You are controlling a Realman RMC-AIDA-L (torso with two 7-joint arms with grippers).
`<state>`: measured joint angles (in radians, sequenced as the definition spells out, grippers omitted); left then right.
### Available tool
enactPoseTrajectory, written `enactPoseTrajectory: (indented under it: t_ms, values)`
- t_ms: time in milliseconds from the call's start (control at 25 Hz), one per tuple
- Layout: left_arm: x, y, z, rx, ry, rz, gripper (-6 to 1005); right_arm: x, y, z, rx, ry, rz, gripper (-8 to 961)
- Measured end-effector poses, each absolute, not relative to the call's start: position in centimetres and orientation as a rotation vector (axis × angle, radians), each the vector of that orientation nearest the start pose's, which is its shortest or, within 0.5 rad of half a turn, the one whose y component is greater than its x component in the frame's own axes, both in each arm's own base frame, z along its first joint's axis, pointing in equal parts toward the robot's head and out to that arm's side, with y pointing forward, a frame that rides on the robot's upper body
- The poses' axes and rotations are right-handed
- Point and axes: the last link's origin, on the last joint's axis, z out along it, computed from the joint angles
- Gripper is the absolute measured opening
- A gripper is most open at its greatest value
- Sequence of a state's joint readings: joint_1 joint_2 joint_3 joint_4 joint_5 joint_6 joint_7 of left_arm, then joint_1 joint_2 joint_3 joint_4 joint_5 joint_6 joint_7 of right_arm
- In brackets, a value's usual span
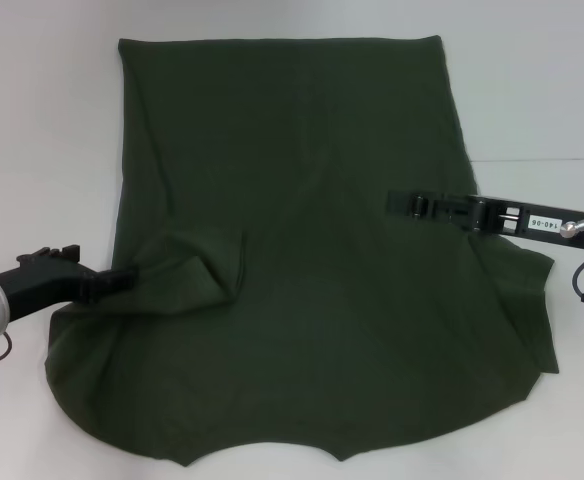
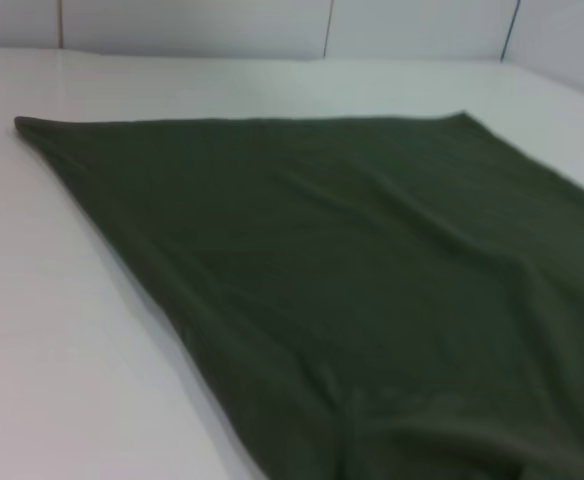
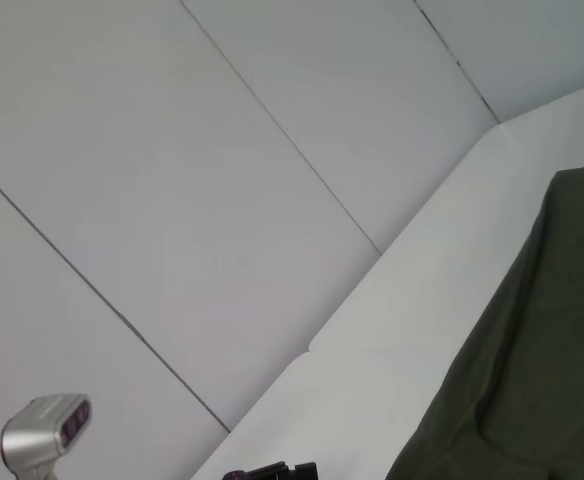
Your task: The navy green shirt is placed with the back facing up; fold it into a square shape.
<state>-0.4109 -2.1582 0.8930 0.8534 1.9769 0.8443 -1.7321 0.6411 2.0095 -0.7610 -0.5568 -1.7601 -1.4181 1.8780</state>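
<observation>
The navy green shirt (image 1: 312,270) lies spread on the white table, plain side up, with its straight hem at the far end. My left gripper (image 1: 127,278) is at the shirt's near-left edge, open at a bunched fold of the cloth, and creases run inward from it. My right gripper (image 1: 397,204) reaches in from the right, level over the shirt's right half. The left wrist view looks along the flat shirt (image 2: 372,290) toward the far hem. A strip of the shirt's edge (image 3: 532,370) shows in the right wrist view.
The white table (image 1: 42,140) lies bare on both sides of the shirt and beyond its far hem. A panelled white wall (image 3: 222,180) rises behind the table. The left arm's metal wrist (image 3: 47,435) shows in the right wrist view.
</observation>
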Motion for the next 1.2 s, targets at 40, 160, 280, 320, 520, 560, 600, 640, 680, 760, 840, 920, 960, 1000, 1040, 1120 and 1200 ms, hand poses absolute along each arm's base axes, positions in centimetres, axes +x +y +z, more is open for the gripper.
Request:
enactPoseTrajectory:
  t_ms: [40,160,280,320,520,560,600,640,680,760,840,920,960,1000,1040,1120,1200]
  values:
    - [-31.1,37.7,0.9,-2.103,-0.943,-0.329,963,22.8,38.4,2.0,-2.468,1.228,0.984,900]
    - [-31.1,38.1,0.6,-2.110,-0.896,-0.251,963,22.7,38.5,2.0,-2.471,1.224,0.978,900]
    - [-31.1,38.3,0.2,-2.123,-0.864,-0.199,963,22.7,38.5,2.0,-2.467,1.225,0.977,899]
    - [-31.0,38.3,0.0,-2.131,-0.856,-0.189,963,22.7,38.5,2.0,-2.466,1.225,0.978,899]
    - [-30.5,38.2,-0.9,-2.187,-0.816,-0.154,963,23.0,38.4,2.1,-2.457,1.232,0.979,899]
    - [-30.5,38.1,-1.0,-2.198,-0.809,-0.146,963,23.0,38.4,2.1,-2.456,1.233,0.979,899]
    - [-30.4,38.1,-1.1,-2.206,-0.801,-0.137,963,23.0,38.4,2.1,-2.455,1.233,0.980,899]
    - [-30.3,38.1,-1.3,-2.217,-0.794,-0.129,963,23.0,38.4,2.1,-2.454,1.233,0.981,899]
    - [-30.3,38.0,-1.4,-2.226,-0.789,-0.123,963,23.0,38.4,2.1,-2.452,1.234,0.981,899]
    - [-30.2,37.9,-1.6,-2.245,-0.781,-0.112,963,23.1,38.4,2.1,-2.450,1.235,0.980,899]
    - [-30.1,37.8,-1.8,-2.258,-0.776,-0.104,963,23.2,38.5,2.1,-2.446,1.236,0.977,900]
    - [-30.1,37.7,-1.9,-2.267,-0.774,-0.101,963,23.2,38.5,2.1,-2.443,1.236,0.974,900]
    - [-30.1,37.7,-1.9,-2.268,-0.774,-0.101,962,23.2,38.5,2.1,-2.442,1.236,0.972,900]
    - [-30.1,37.7,-1.9,-2.272,-0.773,-0.100,962,23.2,38.5,2.1,-2.441,1.235,0.971,900]
    - [-30.0,37.6,-2.0,-2.276,-0.773,-0.101,962,23.3,38.5,2.1,-2.440,1.234,0.970,900]
    - [-29.9,37.5,-2.1,-2.287,-0.773,-0.104,962,23.2,38.5,2.1,-2.441,1.233,0.969,900]
    - [-29.8,37.5,-2.1,-2.301,-0.767,-0.107,962,23.2,38.5,2.1,-2.441,1.231,0.968,900]
